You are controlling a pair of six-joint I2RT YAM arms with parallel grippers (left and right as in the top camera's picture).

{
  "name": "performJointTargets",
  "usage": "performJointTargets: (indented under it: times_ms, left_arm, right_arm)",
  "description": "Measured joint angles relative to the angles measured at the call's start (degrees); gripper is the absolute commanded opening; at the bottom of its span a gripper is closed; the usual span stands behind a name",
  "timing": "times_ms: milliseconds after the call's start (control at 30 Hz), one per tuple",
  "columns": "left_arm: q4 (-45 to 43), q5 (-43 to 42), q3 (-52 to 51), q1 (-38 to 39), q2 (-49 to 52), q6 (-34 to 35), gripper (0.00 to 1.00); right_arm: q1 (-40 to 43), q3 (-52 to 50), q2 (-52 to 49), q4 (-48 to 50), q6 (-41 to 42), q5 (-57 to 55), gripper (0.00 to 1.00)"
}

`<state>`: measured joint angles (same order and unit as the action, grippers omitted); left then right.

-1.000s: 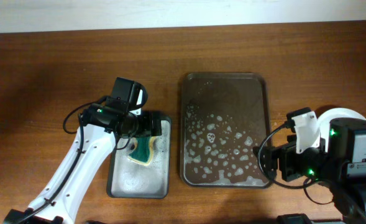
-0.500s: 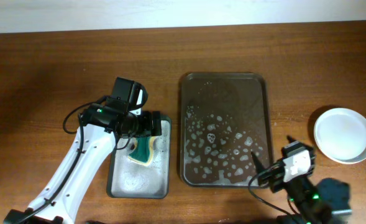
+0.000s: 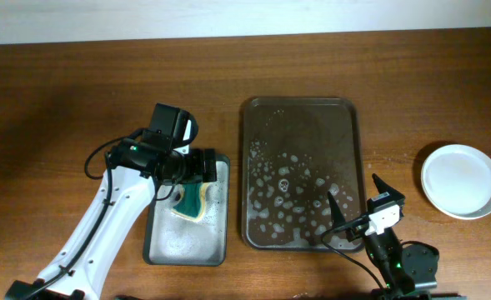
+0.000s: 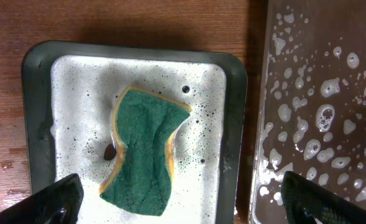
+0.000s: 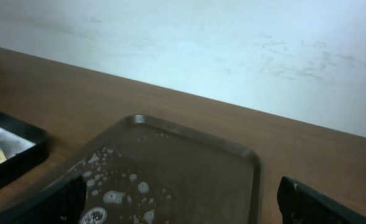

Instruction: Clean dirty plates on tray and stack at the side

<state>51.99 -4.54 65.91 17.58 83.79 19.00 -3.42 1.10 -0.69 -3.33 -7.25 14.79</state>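
The dark brown tray (image 3: 303, 125) lies mid-table, flecked with suds, with no plate on it. It also shows in the right wrist view (image 5: 195, 155) and the left wrist view (image 4: 319, 93). A white plate (image 3: 462, 180) sits on the bare wood at the right; I cannot tell whether more plates lie under it. My right gripper (image 3: 353, 190) is open and empty, high over the tray's front right corner (image 5: 183, 205). My left gripper (image 3: 202, 167) is open and empty above the green sponge (image 4: 144, 152).
The green sponge (image 3: 193, 202) lies in a smaller grey metal tray (image 3: 157, 242) with soapy water, left of the brown tray. Its rim also shows in the left wrist view (image 4: 40, 124). A pale wall runs along the table's far edge (image 5: 232, 50).
My right arm has pulled back from the plate at the right to the table's front edge, by the tray's front right corner, leaving the plate uncovered. The left arm has not moved.
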Motion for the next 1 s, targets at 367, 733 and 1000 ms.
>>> performJointTargets:
  times_ms: [367,733,1000]
  left_arm:
    - [0.0,0.0,0.0,0.0,0.0,0.0,1.0]
    - [-8.8,3.5,-9.3,2.1,-21.1,-0.2,1.0]
    - [-44.9,5.4,-39.0,-4.7,-57.5,-4.5,1.0]
  right_arm:
    - [0.0,-0.2,0.0,0.2,0.0,0.0,0.99]
    - [0.0,-0.3,0.1,0.3,0.0,0.0,0.99]
    - [0.0,-0.3,0.1,0.3,0.0,0.0,0.99]
